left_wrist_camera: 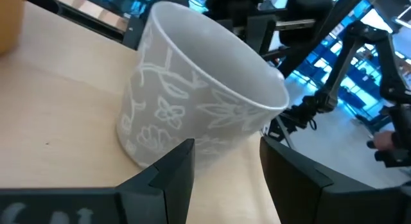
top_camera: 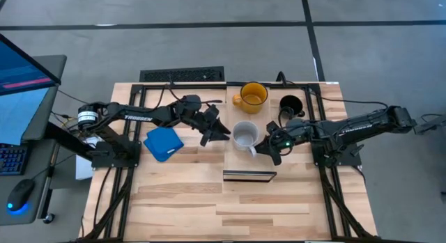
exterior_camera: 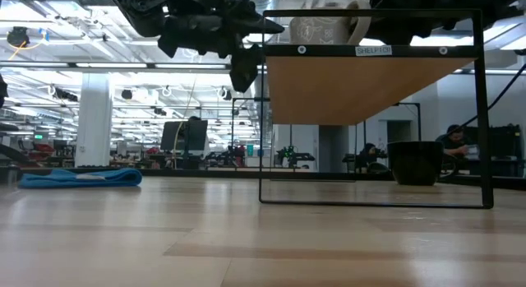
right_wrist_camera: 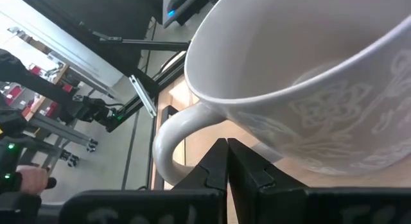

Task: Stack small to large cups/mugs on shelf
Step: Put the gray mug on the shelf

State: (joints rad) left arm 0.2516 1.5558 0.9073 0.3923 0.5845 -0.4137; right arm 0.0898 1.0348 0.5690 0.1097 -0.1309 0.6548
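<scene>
The light grey patterned mug [top_camera: 245, 135] stands upright on the pale shelf board [top_camera: 240, 159], its handle [right_wrist_camera: 172, 137] toward the near right. The yellow-orange mug [top_camera: 252, 95] stands farther back on the same board. The glossy black mug [top_camera: 291, 104] stands on the table right of the shelf. My left gripper [left_wrist_camera: 221, 166] is open, level with the board, just left of the grey mug [left_wrist_camera: 192, 102]. My right gripper [right_wrist_camera: 226, 161] is shut and comes from the right, its tips at the grey mug's wall beside the handle. My right gripper's shut fingertips [right_wrist_camera: 218, 156] lie level at the grey mug's lower wall [right_wrist_camera: 270, 131], right beside the root of the handle, coming from the table's right. I cannot tell whether they touch it. The mug stands upright on the shelf board.
A flat blue square [top_camera: 164, 143] lies on the table left of the shelf. The shelf's dark frame [exterior_camera: 485, 106] stands on the tabletop, with the black mug [exterior_camera: 415, 162] seen behind it in the low view. A keyboard [top_camera: 182, 75] lies beyond the far edge.
</scene>
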